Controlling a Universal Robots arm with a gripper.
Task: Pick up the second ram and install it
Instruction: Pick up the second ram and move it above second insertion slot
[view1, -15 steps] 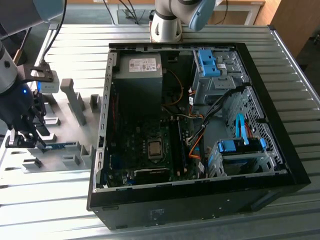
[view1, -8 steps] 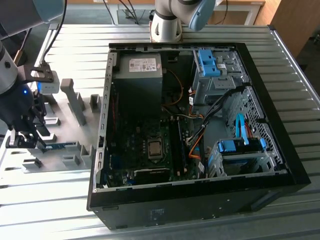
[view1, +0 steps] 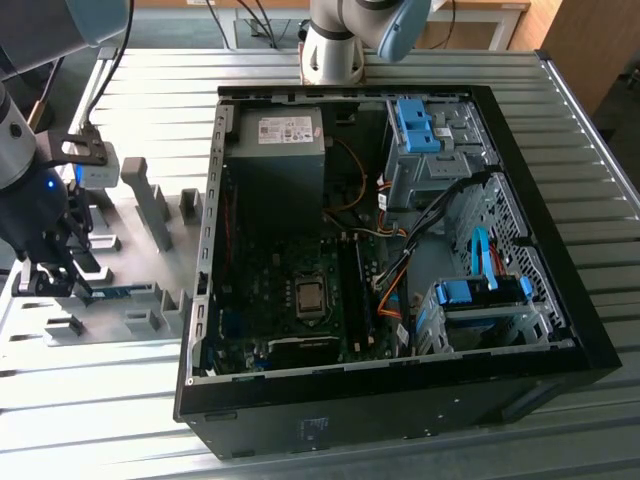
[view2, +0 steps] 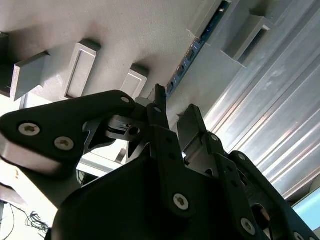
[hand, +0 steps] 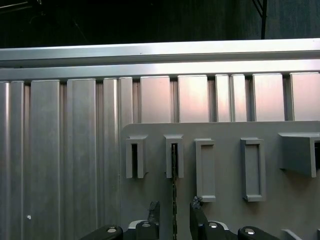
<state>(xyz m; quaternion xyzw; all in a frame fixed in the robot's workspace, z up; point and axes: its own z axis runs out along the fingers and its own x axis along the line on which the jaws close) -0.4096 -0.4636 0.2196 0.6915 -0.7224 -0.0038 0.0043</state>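
Note:
The second ram (hand: 174, 197) is a thin stick standing on edge in a slot holder (hand: 174, 156) of the grey fixture plate (hand: 225, 210). Its blue edge (view2: 194, 47) also shows in the second wrist view, and as a blue strip (view1: 115, 293) on the exterior view's left. My gripper (hand: 175, 207) is open just above the stick, one fingertip (hand: 154, 209) on each side with a gap to the board. In the second wrist view the gripper (view2: 175, 110) hangs close over the plate. In the exterior view the gripper (view1: 45, 275) is low over the fixture.
The open computer case (view1: 560, 330) lies at the centre, with the motherboard (view1: 290, 300), its dark memory slots (view1: 352, 290), the power supply (view1: 275, 150) and blue drive brackets (view1: 480, 292). Grey upright holders (view1: 150, 205) stand on the fixture plate. The ribbed aluminium table (view1: 90, 420) lies around.

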